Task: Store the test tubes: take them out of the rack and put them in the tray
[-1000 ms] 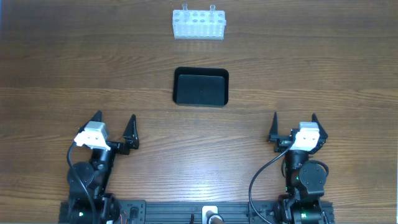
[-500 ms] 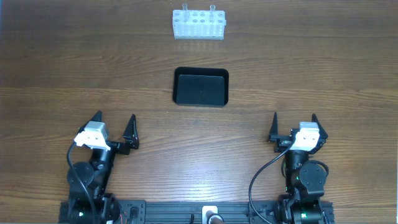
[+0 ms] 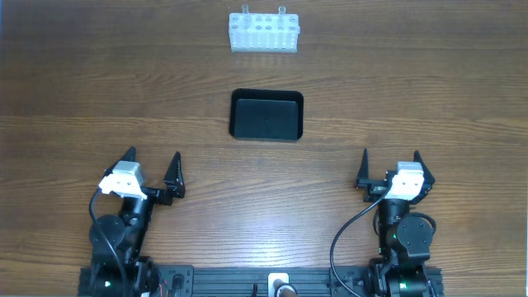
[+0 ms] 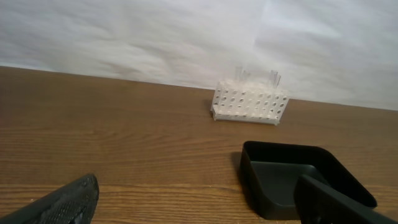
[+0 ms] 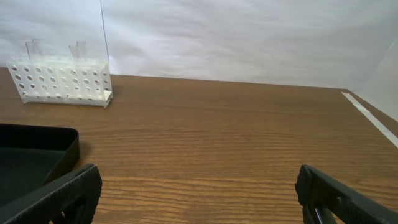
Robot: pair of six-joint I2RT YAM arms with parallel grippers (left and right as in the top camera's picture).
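Clear test tubes [image 3: 244, 10] — two — are standing in the white rack [image 3: 262, 35] near the table [image 3: 82, 82]'s far edge, the black tray [image 3: 266, 115] lying empty just nearer. Left gripper [image 3: 152, 158] and right gripper [image 3: 389, 157] are sitting wide open, holding nothing. A skewed pinch could be tipping the light rack — broad wood on either side is giving room.

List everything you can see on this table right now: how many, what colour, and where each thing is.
rack: one, white, centre of the table's far edge.
test tubes: two, clear, upright in the rack, one near each end.
tray: one, black, empty, between the rack and the arms.
table: one, brown wood.
left gripper: one, black fingers, open, empty, near its base.
right gripper: one, black fingers, open, empty, near its base.
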